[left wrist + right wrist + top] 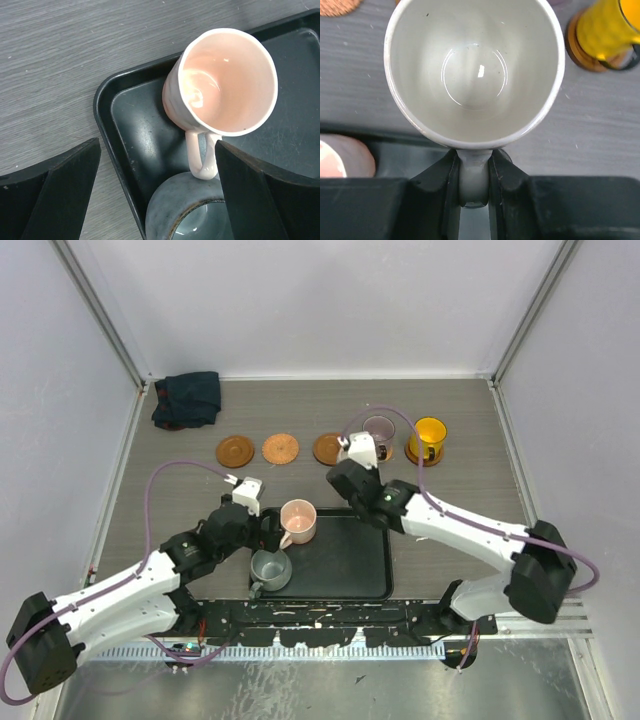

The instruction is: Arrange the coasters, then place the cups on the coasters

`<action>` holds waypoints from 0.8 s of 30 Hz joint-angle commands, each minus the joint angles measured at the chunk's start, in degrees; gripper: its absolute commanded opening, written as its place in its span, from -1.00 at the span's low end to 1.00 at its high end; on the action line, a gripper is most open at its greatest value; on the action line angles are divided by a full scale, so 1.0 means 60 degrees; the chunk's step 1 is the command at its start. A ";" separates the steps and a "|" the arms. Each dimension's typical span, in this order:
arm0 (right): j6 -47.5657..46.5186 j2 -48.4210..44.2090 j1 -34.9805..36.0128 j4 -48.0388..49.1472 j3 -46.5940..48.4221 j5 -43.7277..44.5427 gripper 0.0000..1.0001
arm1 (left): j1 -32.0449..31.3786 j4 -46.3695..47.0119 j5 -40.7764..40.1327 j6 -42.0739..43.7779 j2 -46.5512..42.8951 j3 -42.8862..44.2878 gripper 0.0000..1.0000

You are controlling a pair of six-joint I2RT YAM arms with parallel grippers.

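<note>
My right gripper [475,170] is shut on the handle of the cream-white cup [475,70], held upright over the tray's far edge. In the top view this gripper [348,472] is beside a dark coaster [326,448]. Two bare coasters [235,450] [281,448] lie further left. The mauve cup [379,428] and the yellow cup [429,437] each stand on a coaster. The pink cup [225,80] and the grey-green cup [195,210] stand in the black tray [130,130]. My left gripper [157,170] is open over the tray's left edge, its fingers either side of the pink cup's handle.
A dark folded cloth [187,398] lies at the back left corner. The black tray [350,560] sits at the near middle, in front of the arm bases. Grey walls close the table in on three sides.
</note>
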 commanded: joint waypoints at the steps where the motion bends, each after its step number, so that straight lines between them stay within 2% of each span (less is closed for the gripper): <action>1: -0.2020 0.1251 -0.0614 0.2533 0.1615 -0.0884 -0.98 | -0.0038 0.0437 -0.0844 -0.0154 -0.0322 0.0301 0.96; 8: -0.2771 0.3118 -0.1540 0.3756 0.2997 -0.2015 -0.98 | -0.0031 0.0224 -0.1501 -0.0303 -0.0674 0.0161 0.96; 17: -0.3028 0.5152 -0.2480 0.3467 0.4739 -0.2832 -0.98 | -0.0030 -0.0154 -0.1910 -0.0484 -0.0960 0.0263 0.96; 24: -0.2946 0.5790 -0.2853 0.3334 0.5176 -0.3120 -0.98 | -0.0030 -0.0285 -0.2133 -0.0556 -0.1001 0.0299 0.96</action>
